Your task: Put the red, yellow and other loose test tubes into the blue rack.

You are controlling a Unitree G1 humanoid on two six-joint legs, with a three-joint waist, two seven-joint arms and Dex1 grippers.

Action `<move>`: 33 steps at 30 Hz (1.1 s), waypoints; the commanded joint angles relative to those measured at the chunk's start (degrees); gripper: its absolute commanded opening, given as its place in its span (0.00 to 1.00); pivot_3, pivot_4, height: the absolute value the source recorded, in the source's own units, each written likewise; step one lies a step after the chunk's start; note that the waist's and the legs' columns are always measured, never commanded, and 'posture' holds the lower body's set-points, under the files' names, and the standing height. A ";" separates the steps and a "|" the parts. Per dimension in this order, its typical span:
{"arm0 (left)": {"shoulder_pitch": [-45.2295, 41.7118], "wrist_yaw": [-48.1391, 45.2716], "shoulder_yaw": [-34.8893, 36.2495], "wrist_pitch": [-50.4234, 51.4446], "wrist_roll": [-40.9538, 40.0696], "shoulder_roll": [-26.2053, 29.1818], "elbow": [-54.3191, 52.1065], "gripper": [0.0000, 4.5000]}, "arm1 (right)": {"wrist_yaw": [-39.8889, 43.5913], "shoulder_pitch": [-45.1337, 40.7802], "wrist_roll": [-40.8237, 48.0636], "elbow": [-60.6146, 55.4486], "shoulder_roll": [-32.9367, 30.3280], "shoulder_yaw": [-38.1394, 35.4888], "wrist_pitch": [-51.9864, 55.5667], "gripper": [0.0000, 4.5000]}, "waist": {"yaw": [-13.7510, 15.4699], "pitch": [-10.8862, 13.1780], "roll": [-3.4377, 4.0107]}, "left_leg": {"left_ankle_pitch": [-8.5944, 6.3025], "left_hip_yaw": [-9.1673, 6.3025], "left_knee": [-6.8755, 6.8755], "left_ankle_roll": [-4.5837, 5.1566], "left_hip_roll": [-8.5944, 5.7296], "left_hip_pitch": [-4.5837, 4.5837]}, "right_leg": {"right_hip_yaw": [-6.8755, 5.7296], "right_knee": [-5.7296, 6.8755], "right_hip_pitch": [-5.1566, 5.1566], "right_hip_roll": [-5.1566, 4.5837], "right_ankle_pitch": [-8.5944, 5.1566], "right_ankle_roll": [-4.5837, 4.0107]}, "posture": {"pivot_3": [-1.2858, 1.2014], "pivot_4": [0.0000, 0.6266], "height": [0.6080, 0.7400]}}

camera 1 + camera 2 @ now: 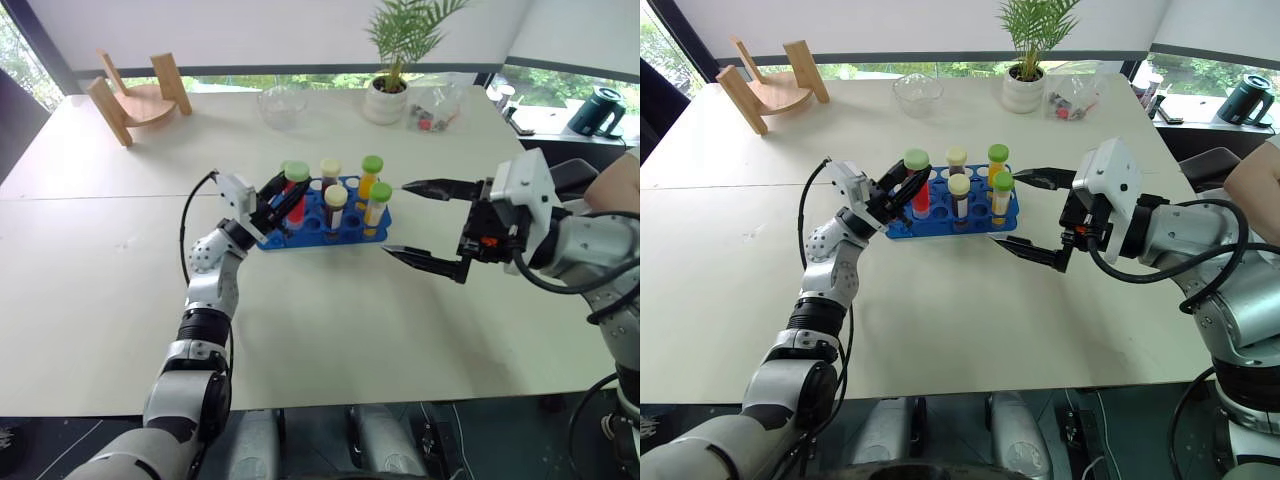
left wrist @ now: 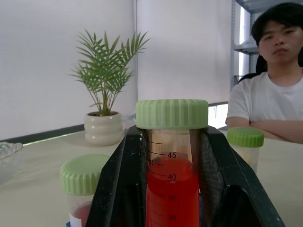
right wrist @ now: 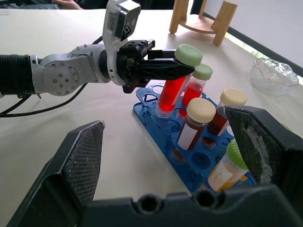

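The blue rack [image 1: 310, 236] stands mid-table. My left gripper [image 1: 284, 203] is shut on the bright red tube with a green cap [image 2: 171, 142]. That tube leans over the rack's left end, its lower end at a hole [image 3: 163, 112]. A second red, green-capped tube [image 3: 195, 86] stands just behind it. Upright in the rack are the dark red tube with a cream cap [image 1: 335, 205], another cream-capped tube [image 1: 330, 170], the yellow tube [image 1: 378, 205] and an orange tube [image 1: 370, 176]. My right gripper [image 1: 396, 218] hangs open just right of the rack, holding nothing.
At the table's far side are a wooden stand [image 1: 140, 95], a glass bowl [image 1: 282, 103], a potted palm [image 1: 390, 90] and a clear bag of small items [image 1: 435, 110]. A person [image 2: 272, 85] sits across the table; an arm [image 1: 615, 182] shows at the right edge.
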 commanded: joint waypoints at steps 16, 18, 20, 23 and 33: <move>2.35 -0.12 -0.51 0.11 -0.28 0.88 -3.54 0.19 | -0.15 -1.07 1.06 -1.76 -0.38 -1.28 -0.42 1.00 | 0.01 0.00 0.00 | 0.00 -0.01 -0.03 0.00 0.00 0.02 | -0.01 -0.01 0.01 0.00 0.00 0.00 | 0.52 0.24 1.00; 2.45 0.06 -0.40 0.30 -0.41 1.07 -3.82 0.19 | -0.14 -1.10 1.17 -1.74 -0.38 -1.32 -0.34 1.00 | -0.02 0.00 0.00 | 0.00 -0.01 -0.01 0.00 0.00 0.02 | -0.01 -0.02 0.03 0.00 0.00 0.00 | 0.52 0.24 1.00; 2.50 0.08 -0.44 0.11 -0.37 1.16 -3.75 0.19 | -0.06 -1.10 1.14 -1.69 -0.39 -1.26 -0.39 1.00 | -0.03 0.00 0.00 | 0.00 0.00 -0.02 0.00 0.00 0.03 | -0.01 -0.03 0.04 0.00 0.00 0.00 | 0.52 0.24 1.00; 2.41 0.14 -0.49 -0.63 -0.08 1.04 -2.89 0.19 | -0.10 -1.28 1.13 -1.70 -0.27 -1.09 -0.36 1.00 | -0.04 0.00 0.00 | 0.00 -0.01 -0.04 0.00 0.01 0.04 | -0.01 -0.03 0.03 0.01 0.00 0.00 | 0.52 0.24 1.00; -0.60 0.65 -0.67 -4.34 1.02 -0.77 3.07 0.19 | -0.19 -1.29 1.22 -1.88 -0.25 -1.16 -0.12 1.00 | 0.01 0.00 0.00 | 0.00 -0.01 -0.03 0.00 0.00 0.04 | -0.01 -0.05 0.07 0.01 0.00 0.00 | 0.52 0.24 1.00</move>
